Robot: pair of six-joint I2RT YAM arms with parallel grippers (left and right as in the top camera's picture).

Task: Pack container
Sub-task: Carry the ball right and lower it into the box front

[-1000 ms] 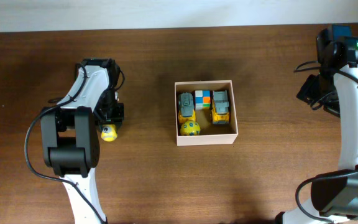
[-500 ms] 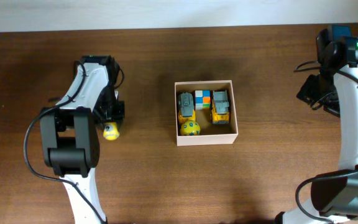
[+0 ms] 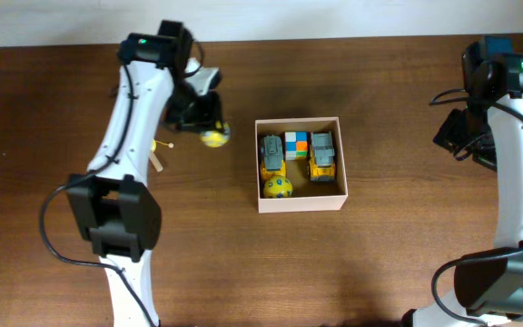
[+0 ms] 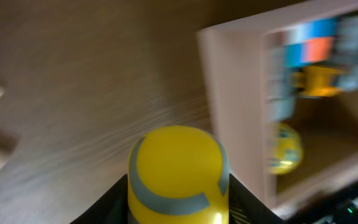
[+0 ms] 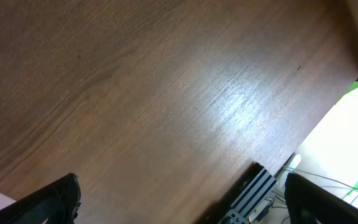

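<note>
1. Your left jaws are clamped on a yellow toy (image 4: 178,174) with a grey band. The left wrist view shows a dark finger hugging each side of it, so the grip looks solid.
2. In the overhead view the toy hangs just outside the left wall of the container (image 3: 302,205), up by its back-left corner. It isn't over the rim yet, and I'd guess it's lifted off the table (image 3: 398,263) rather than resting on it.
3. The container sits mid-table between the two arms. Two yellow trucks (image 3: 272,153) are already in there along with a coloured cube (image 3: 296,144) and a yellow ball (image 3: 278,187). The bare floor is mostly in the container's front-right corner.
4. The bit that matters is that the container lies to the right of your left jaws, with only that left wall between the toy and the inside. The toy is roundish and the container is square, so there's no long axis to line up.
5. Your right jaws are spread wide with nothing in them, over bare table well off the container's right side. The left arm is way nearer, so it's the left arm's job.
6. Clear the rim before you let go. A round toy dropped on a truck will probably roll.
</note>
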